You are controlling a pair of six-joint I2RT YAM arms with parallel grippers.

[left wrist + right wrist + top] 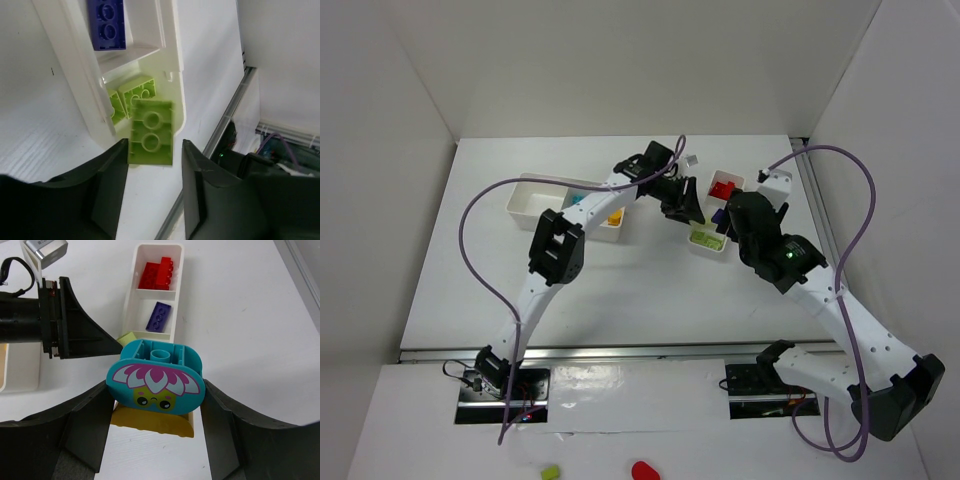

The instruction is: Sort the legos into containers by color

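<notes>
Left of the left claw (152, 149), the wide tray (525, 197) holds a cyan brick (576, 199) and an orange brick (615, 216). Under that claw, the narrow tray (176, 60) has red bricks (157, 274) farthest away, a purple brick (161, 316) midway, and two lime bricks (131, 95) nearest. A loose lime brick (151, 131) sits between its slightly released jaws. The right claw (156, 386) grasps a teal brick (155, 375) printed with a flower face.
</notes>
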